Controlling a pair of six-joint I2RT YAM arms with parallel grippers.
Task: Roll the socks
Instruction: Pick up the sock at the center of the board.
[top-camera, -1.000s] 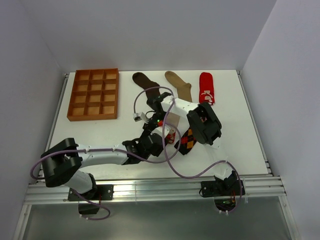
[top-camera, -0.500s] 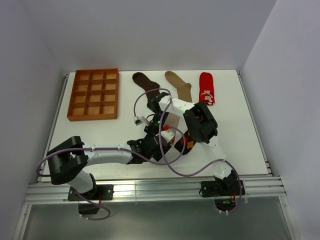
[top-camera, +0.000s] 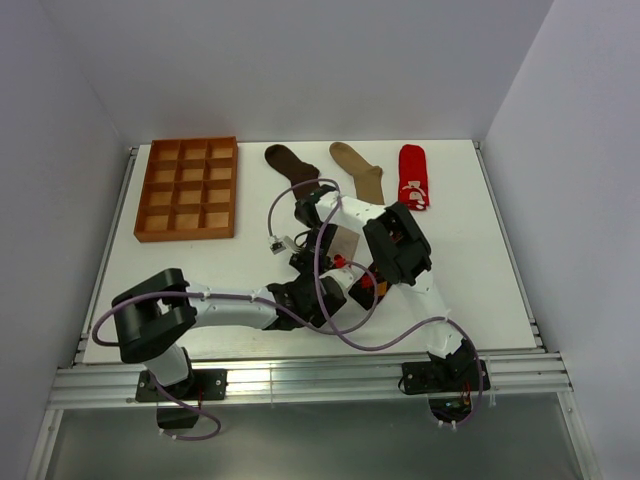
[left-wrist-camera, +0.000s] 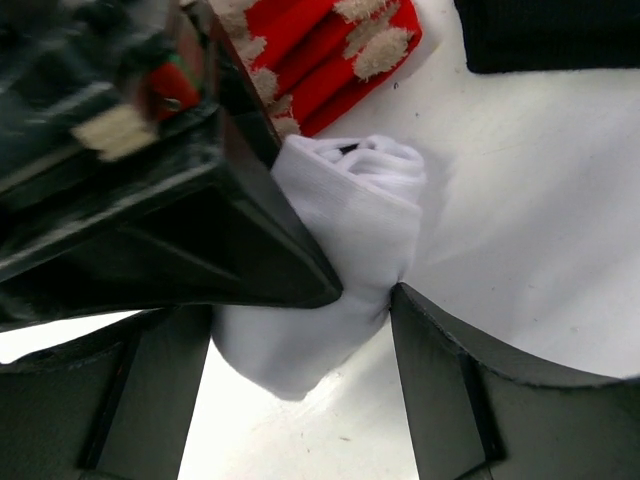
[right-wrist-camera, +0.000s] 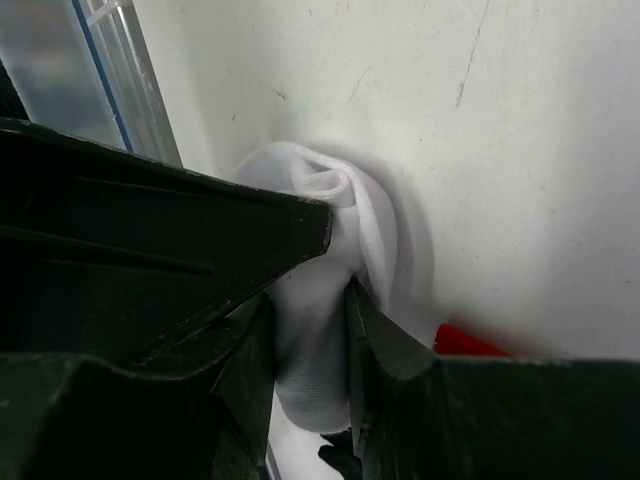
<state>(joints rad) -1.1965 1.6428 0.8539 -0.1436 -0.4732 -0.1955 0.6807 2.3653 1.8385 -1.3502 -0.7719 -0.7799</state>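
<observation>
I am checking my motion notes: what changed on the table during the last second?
The left arm swung rightward; its open left gripper straddles the rolled white sock. The right arm shifted slightly left. Unchanged: the right gripper clamps that sock; the brown sock, tan sock, red sock and gridded tray lie as before.

A white worktop fills the centre of the overhead frame, closed in by plain pale grey walls at the back, left and right. An aluminium rail edges its lower side, above a grey floor. The light is even and soft.
</observation>
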